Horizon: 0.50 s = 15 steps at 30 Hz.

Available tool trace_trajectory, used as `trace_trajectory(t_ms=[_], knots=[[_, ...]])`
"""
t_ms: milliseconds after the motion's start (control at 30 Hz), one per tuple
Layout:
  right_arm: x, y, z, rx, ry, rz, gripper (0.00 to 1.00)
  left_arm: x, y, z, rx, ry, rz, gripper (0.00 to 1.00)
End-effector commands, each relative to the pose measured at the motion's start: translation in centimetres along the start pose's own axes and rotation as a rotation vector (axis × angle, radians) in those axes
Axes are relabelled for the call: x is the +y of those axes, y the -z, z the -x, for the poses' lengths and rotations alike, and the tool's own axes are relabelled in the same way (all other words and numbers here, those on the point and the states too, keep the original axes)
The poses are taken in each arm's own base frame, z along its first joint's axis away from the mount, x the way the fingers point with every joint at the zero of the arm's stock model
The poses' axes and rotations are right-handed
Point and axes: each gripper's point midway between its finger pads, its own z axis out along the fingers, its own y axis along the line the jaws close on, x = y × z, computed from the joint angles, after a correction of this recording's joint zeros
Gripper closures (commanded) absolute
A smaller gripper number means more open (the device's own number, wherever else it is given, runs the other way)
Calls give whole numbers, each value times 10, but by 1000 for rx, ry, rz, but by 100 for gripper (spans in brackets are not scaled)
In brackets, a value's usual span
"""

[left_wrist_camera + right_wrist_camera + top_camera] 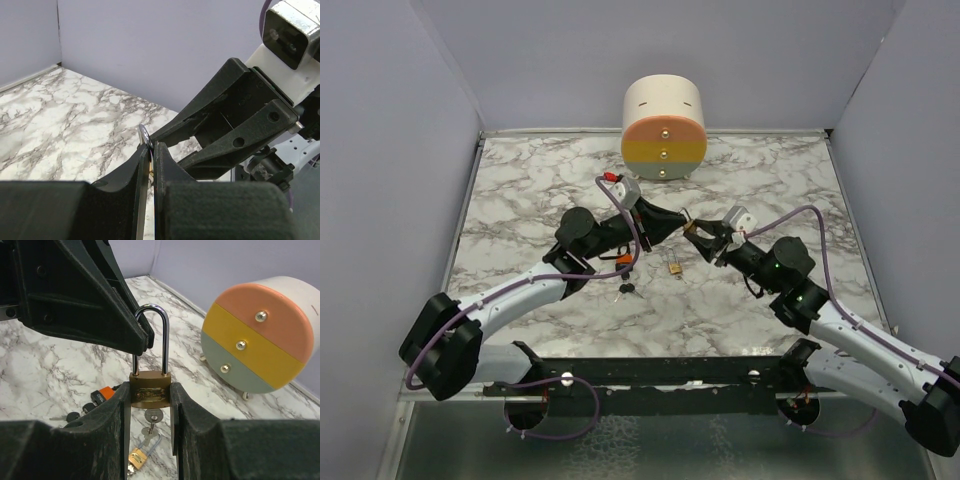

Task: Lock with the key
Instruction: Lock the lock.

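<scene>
the right fingers (117, 410) pinch the brass padlock (150, 392) by its two narrow sides, holding it upright above the table (50, 370) with the shackle (159, 315) pointing up. a key (152, 417) sits in the keyway underneath and hangs down in the gap between those fingers. the left fingers (142, 170) are pressed almost together, and their tips appear to nip the near leg of the shackle. whether that leg is seated in the body cannot be told, because the tips cover it.

further out, a second small padlock (139, 456) with its own key lies on the table right below, an orange padlock with black-headed keys lies to one side, and a round three-drawer box (260, 345) stands at the back.

the hold on the body looks narrow. a hard downward push on the shackle could slide the lock through the pads, and a sideways tug could twist it askew. the hanging key is crowded by the right fingers, so reaching for it risks knocking it out or nudging the lock loose. a dropped lock would land beside its near twin and could be confused with it.
</scene>
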Motion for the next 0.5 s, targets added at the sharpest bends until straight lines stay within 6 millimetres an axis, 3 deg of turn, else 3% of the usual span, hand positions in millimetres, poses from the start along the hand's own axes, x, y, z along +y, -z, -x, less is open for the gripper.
trace_trajectory(t_ms=[0,467], knots=[[-9,10,147,-441,105,-13,99,14,16,-100,296,136,94,100],[-10,8,155,-458,134,-21,99,22,14,-140,368,166,181,100]])
